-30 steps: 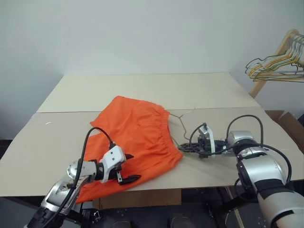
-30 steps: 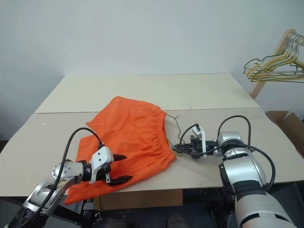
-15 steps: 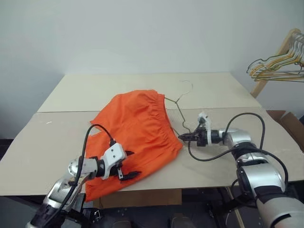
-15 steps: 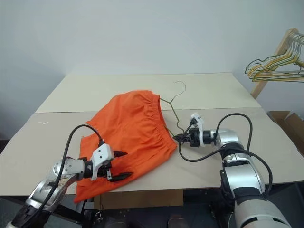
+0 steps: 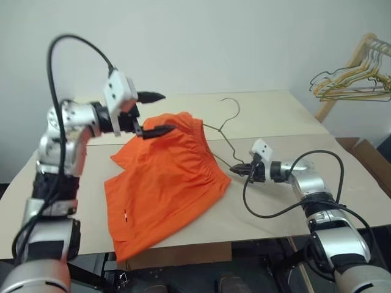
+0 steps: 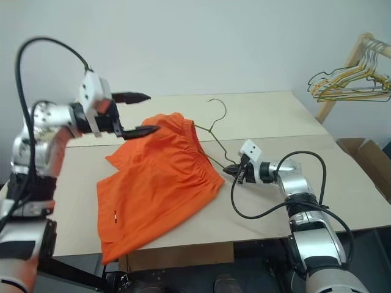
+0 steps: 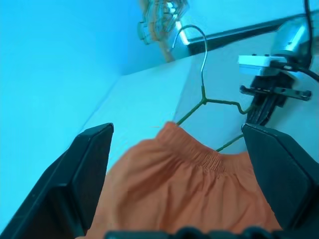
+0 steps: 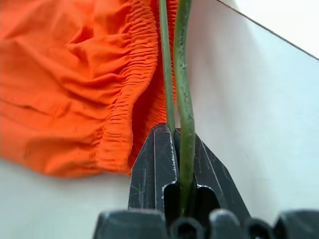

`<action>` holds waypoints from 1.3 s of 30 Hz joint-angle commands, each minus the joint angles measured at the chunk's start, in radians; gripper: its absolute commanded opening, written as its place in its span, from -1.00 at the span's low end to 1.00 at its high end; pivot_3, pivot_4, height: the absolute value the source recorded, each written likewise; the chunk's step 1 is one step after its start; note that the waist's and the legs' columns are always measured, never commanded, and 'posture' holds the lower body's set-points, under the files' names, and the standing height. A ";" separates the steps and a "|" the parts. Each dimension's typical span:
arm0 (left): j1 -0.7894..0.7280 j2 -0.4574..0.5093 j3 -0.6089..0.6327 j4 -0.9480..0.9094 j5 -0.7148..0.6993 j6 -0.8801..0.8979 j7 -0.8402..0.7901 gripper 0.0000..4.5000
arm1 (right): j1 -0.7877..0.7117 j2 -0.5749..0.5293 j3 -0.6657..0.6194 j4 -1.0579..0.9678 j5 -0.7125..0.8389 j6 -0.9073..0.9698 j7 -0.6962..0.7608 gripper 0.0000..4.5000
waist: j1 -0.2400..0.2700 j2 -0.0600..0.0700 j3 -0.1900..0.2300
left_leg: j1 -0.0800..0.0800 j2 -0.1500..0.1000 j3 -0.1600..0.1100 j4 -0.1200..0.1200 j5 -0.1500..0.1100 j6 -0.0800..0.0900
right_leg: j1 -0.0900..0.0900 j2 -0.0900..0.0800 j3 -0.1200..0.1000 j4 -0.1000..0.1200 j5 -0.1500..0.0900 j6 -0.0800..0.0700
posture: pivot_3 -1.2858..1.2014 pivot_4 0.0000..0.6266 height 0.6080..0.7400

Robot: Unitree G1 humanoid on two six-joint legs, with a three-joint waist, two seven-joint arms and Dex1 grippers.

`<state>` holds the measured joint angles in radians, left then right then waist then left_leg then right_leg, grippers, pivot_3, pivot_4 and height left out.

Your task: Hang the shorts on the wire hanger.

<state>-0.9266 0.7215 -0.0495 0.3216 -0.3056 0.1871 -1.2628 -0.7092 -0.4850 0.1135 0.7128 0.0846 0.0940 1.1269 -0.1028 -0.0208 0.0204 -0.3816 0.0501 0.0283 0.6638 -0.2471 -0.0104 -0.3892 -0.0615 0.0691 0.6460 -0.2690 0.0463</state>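
The shorts (image 5: 165, 183) are plain bright orange. The wire hanger (image 5: 221, 131) is dull grey-green metal. Both lie on a pale beige desk (image 5: 275, 116). Each end effector has black fingers (image 5: 149, 96), on silver arms with white camera blocks. Behind, yellow, green and grey hangers (image 5: 345, 85) bunch on a light wooden rack (image 5: 348, 67).

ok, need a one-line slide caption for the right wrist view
Right gripper shut on the wire hanger, its wire running past the orange shorts lying on the table.
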 commanded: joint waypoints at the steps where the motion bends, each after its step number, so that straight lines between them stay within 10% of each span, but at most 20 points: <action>1: -0.139 0.023 -0.079 0.247 0.103 -0.163 -0.173 0.98 | -0.004 -0.002 0.007 -0.090 -0.017 -0.052 -0.024 -1.00 | -0.005 0.000 0.000 | 0.000 0.000 0.000 0.000 0.000 0.000 | 0.000 0.000 0.000 0.000 0.000 0.000 | -0.01 -1.00 1.00; 9: -0.417 -0.066 -0.178 0.743 0.295 -0.383 -0.290 0.98 | -0.012 0.015 0.030 -0.180 -0.038 -0.031 -0.079 -1.00 | -0.020 0.000 0.001 | -0.004 0.000 -0.001 0.000 0.000 0.000 | -0.002 0.000 0.000 -0.001 0.000 0.001 | -0.03 -1.00 1.00; 19: -0.506 -0.146 -0.221 0.928 0.459 -0.457 -0.260 0.98 | 0.017 0.011 0.068 -0.288 -0.072 -0.029 -0.098 -1.00 | -0.026 0.000 0.002 | -0.006 0.000 -0.001 0.000 0.000 0.000 | -0.005 0.000 0.000 0.001 -0.001 0.001 | -0.05 -1.00 1.00; 33: -0.490 -0.172 -0.208 0.957 0.531 -0.441 -0.279 -0.95 | 0.043 0.007 0.099 -0.361 -0.120 -0.055 -0.143 -1.00 | -0.032 0.000 0.002 | -0.007 0.000 -0.001 0.000 0.000 0.000 | -0.006 0.000 0.000 0.001 -0.001 0.001 | -0.05 -1.00 1.00; 39: -0.479 -0.162 -0.191 0.953 0.518 -0.441 -0.327 -0.98 | 0.050 0.018 0.124 -0.344 -0.167 -0.060 -0.197 -1.00 | -0.036 -0.001 0.002 | -0.007 0.000 -0.001 0.000 0.000 0.000 | -0.006 0.000 0.000 0.001 -0.001 0.001 | -0.04 -1.00 1.00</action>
<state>-1.3919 0.5457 -0.2713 1.2832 0.2350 -0.2528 -1.5780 -0.6547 -0.4680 0.2320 0.3934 -0.0653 0.0438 0.9538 -0.1392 -0.0214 0.0221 -0.3888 0.0498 0.0269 0.6640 -0.2471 -0.0099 -0.3956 -0.0615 0.0691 0.6475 -0.2697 0.0474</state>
